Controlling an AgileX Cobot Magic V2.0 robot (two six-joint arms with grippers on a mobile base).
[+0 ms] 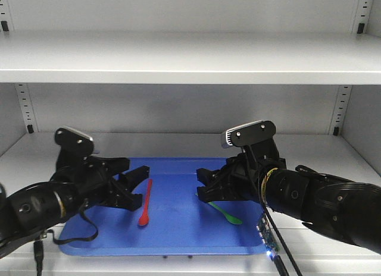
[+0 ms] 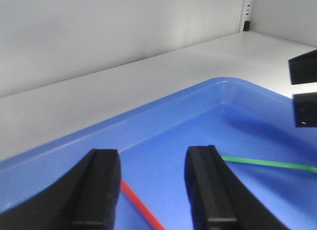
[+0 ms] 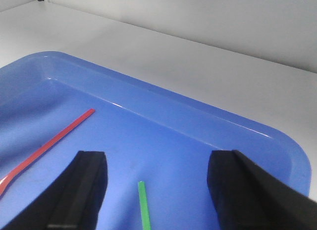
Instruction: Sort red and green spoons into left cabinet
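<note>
Both spoons are lying flat in the blue tray [image 1: 178,240] on the lower shelf [image 1: 178,142] of the grey cabinet [image 1: 190,56], which looks like the place the task is asking for. The red spoon [image 1: 145,203] is resting left of centre, bowl toward the tray's near edge. The green spoon [image 1: 226,214] is lying to its right, well apart from it, partly hidden under the right arm.

The left gripper [image 1: 134,187] is hovering just beside the red spoon with its fingers [image 2: 101,190] spread and holding nothing; in the left wrist view the red handle is passing between them. The right gripper [image 1: 205,187] is hanging over the green spoon, its fingers [image 3: 86,190] also wide apart and empty, with the green handle's tip lying between them.

The step in hand seems to be either release or pickup; these views are not settling which. If retreating, each arm should be lifting straight up first, so no finger is dragging a thin handle along the tray. If grasping, the fingers should be straddling the handle squarely and going low, since such slim plastic is likely to skid away on the smooth floor.
</note>
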